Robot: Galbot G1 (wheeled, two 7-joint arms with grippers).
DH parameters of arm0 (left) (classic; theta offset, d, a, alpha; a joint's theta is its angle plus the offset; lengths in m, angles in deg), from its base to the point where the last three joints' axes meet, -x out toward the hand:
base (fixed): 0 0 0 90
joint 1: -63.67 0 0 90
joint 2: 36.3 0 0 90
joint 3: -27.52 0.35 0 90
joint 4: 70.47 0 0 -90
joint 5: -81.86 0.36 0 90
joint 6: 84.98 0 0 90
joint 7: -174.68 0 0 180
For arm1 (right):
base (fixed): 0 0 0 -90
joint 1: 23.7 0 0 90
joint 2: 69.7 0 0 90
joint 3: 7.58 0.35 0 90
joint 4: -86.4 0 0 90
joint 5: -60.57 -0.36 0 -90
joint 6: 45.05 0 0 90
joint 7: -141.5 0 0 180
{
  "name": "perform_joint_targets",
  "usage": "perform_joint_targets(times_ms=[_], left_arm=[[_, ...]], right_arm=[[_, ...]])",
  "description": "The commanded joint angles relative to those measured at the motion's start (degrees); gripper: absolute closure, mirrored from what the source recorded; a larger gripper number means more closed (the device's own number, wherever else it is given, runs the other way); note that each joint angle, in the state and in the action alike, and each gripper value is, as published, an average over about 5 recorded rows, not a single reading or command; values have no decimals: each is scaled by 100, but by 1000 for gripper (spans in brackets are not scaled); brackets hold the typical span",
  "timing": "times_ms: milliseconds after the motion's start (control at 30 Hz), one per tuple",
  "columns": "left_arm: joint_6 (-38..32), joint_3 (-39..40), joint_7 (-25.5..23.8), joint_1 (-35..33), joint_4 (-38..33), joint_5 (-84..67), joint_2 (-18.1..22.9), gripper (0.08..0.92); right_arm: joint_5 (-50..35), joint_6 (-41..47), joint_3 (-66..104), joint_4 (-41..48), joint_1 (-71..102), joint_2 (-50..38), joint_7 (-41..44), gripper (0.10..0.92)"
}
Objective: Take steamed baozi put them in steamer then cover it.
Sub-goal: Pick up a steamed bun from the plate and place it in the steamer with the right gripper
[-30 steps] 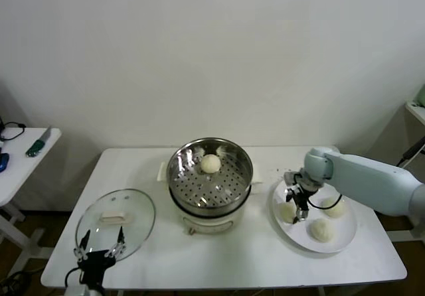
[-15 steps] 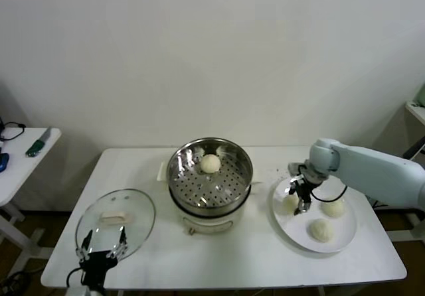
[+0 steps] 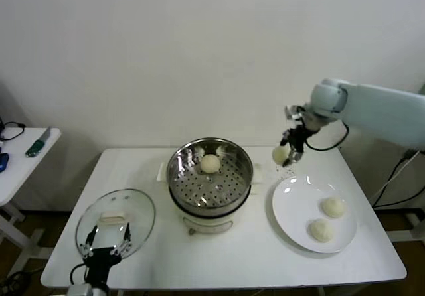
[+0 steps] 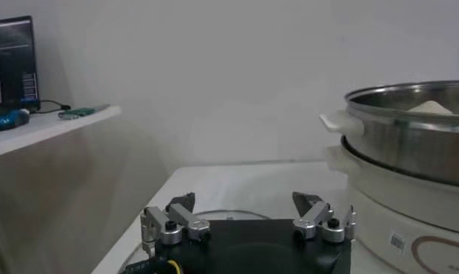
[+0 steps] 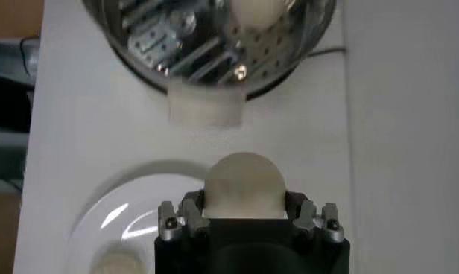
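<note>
Right claw (image 3: 290,151) clamped on 1 baozi (image 3: 280,154), held in the air between steamer (image 3: 210,176) and white plate (image 3: 299,210). 1 bun (image 3: 210,163) sits in the steamer basket, 2 buns (image 3: 333,207) on the plate. Left claw (image 3: 106,239) wide open, holding nothing, parked over glass lid (image 3: 136,210) on table (image 3: 252,256).

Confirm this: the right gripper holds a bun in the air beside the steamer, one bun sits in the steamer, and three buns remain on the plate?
Not quite. The head view shows two buns on the plate, not three. The right gripper does hold a bun aloft beside the steamer, with one bun inside.
</note>
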Motion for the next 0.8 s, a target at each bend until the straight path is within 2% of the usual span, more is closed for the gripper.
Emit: perform_joint_targets(times_ms=[33,367,800], left_arm=[[-6,-14,-25,-28,-67,-32,-17,177],[-187,31,-108,-330,-184,82,-118,177],[-234,-51,-95,-342,-186,37,-228,177]], right_arm=[[-1328,193,-444,-43,-1006,812,-95,330],[-1452,540,62,124,-92,1988,-555,330],[-1265,581,61,1011,927,3124,-644,330]])
